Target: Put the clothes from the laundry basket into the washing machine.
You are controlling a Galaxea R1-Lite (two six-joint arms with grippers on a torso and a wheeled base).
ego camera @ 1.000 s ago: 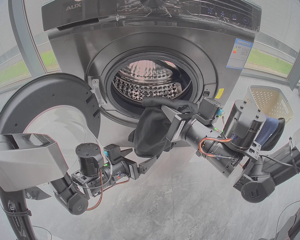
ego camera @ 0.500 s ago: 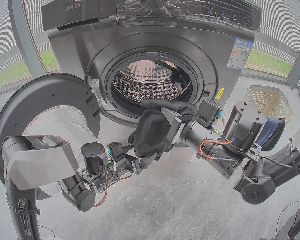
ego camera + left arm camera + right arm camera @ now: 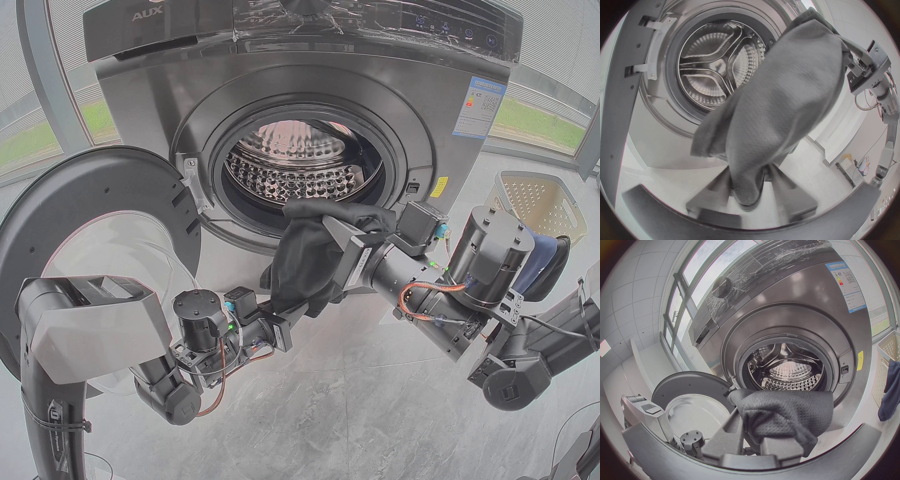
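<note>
**Black garment held at the drum mouth, left gripper on its tail**

Right gripper point(image 3: 328, 222): clamped on the top fold of the black garment point(image 3: 300, 262). Cloth is draped over both fingers and the bulk hangs straight down below them.

Left gripper point(image 3: 750, 187): jaws parted and straddling the lowest lobe of the garment. Cloth sits between the fingers, and I see no firm pinch yet.

Handling, my read:
- Light, limp mesh-knit. No stiffness, so it folds wherever it isn't supported.
- Not fragile or slippery. The weave should grip the pads fine.
- With 1 grip point the tail sags below the door lip and would likely snag on the way in.
- Best 2nd hold is that bottom lobe, bunched and taken deep between the pads, then lifted level with the right gripper.

Outward from the right fingertips:
- The open drum point(image 3: 294, 162) of the washing machine point(image 3: 300, 81) is just ahead and slightly above.
- The swung-open door point(image 3: 94, 200) is beyond the left arm.
- The laundry basket point(image 3: 544, 200) is behind the right wrist, with a dark blue garment point(image 3: 540, 256) over its rim.

Versus 1 s ago:
- The left gripper was already at the cloth's lower edge. It has pushed slightly forward, and its fingers straddle the hem.
- The right gripper and garment have barely shifted.
</note>
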